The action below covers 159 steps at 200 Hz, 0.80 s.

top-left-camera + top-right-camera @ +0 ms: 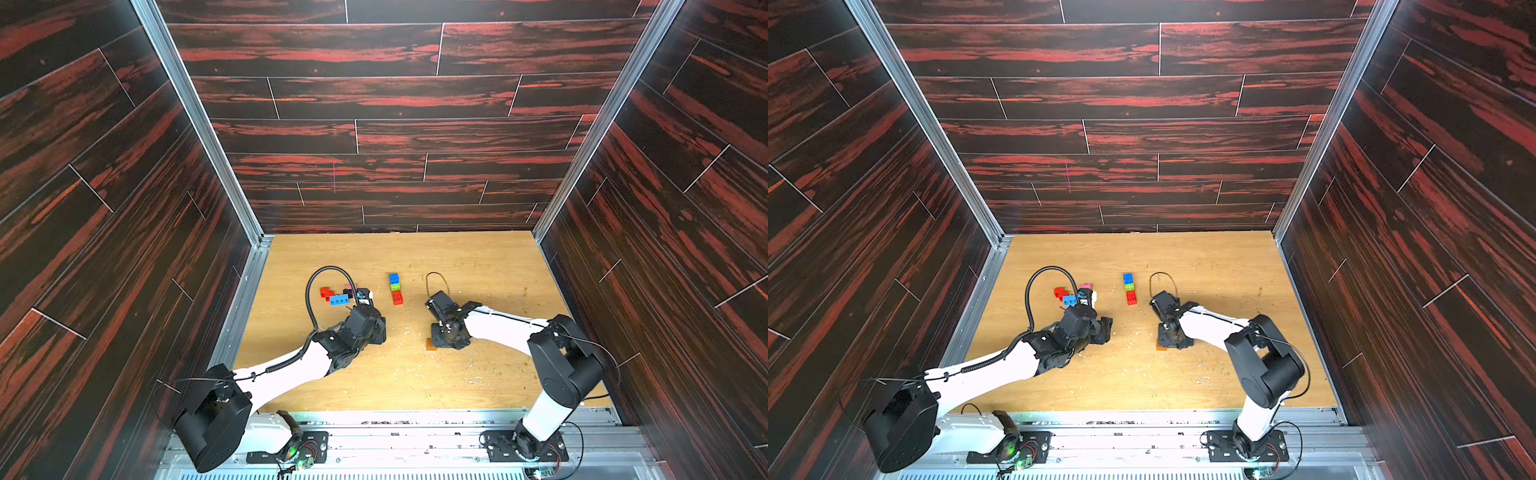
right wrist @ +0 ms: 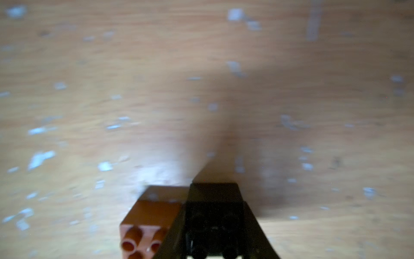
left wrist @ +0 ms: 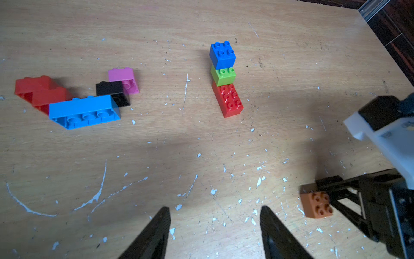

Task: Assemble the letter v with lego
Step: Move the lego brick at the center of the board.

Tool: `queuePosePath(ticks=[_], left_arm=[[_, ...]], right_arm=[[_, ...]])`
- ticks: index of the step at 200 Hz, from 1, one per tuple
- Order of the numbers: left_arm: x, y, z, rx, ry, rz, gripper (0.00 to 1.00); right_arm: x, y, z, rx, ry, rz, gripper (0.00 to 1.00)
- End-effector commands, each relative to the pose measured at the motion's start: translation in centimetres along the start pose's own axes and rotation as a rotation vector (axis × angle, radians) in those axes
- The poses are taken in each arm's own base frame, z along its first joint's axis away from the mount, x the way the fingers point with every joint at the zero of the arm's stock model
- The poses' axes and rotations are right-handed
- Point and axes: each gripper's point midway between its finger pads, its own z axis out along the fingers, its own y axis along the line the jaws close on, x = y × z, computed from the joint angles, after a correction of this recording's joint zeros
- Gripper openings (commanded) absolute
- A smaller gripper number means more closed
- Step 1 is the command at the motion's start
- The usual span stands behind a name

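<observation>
We see the lego in three lots on the table (image 1: pixel 478 266). Mid-table lies a straight row (image 1: pixel 395 288), studs up: blue brick (image 3: pixel 222 55), green brick (image 3: pixel 223 76) and red oblong (image 3: pixel 228 99), each touching the nxt. It shows in both top views.

Well apart from it, on the left arm's side, sits a loose cluster tipped on its sides. Here a light-blue oblong (image 3: pixel 84 111) touches the red bricks (image 3: pixel 37 92) and a black brick (image 3: pixel 112 92), w/ a pink brick (image 3: pixel 122 77) just behind the black.

The orange brick (image 3: pixel 315 205) lies alone, nearer the robot, on the right arm's side.

The right pincer (image 2: pixel 212 192) is clenched on another black brick, low at the table. The orange brick lies against its tip, beside the fingers rather than btw them.

The left pincer (image 3: pixel 214 208) is released, fingers spread w/ nothing btw them, over bare table nearer the robot than the row.

The table is scuffed w/ white flecks.
</observation>
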Motion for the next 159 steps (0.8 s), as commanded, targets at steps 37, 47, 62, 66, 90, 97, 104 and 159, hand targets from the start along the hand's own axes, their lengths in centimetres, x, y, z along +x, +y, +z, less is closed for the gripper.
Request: queuePosePath(ticks=[37,47,62,66,90,97,104,159], left_arm=[[-0.3,1.1,-1.3,-0.03,-0.041,-0.04,0.66],[-0.1,1.4,-1.5,-0.032,-0.044,-0.05,0.66],[0.1,1.8,-1.7,-0.041,-0.05,-0.065,0.66],[0.2,1.9,-1.8,-0.043,-0.05,-0.067,0.66],[0.6,2.4,-2.1,-0.054,-0.051,-0.088,0.66],[0.8,2.6,-2.2,-0.059,-0.051,-0.093,0.66],[0.8,2.7,-2.2,-0.059,-0.053,-0.098,0.66],[1.4,3.4,-2.7,-0.06,-0.066,-0.112,0.66]], right_arm=[[-0.1,6.0,0.2,-0.103,0.035,-0.051,0.25],[-0.5,6.9,0.1,-0.113,0.032,-0.07,0.25],[-1.2,7.9,-0.1,-0.119,0.024,-0.097,0.25],[-1.3,8.1,0.0,-0.121,0.026,-0.103,0.25],[-2.0,9.3,0.0,-0.143,0.032,-0.138,0.25],[-2.3,9.5,-0.2,-0.142,0.026,-0.149,0.25],[-2.6,9.5,-0.4,-0.139,0.014,-0.16,0.25],[-1.6,8.2,-3.0,-0.132,-0.039,-0.318,0.25]])
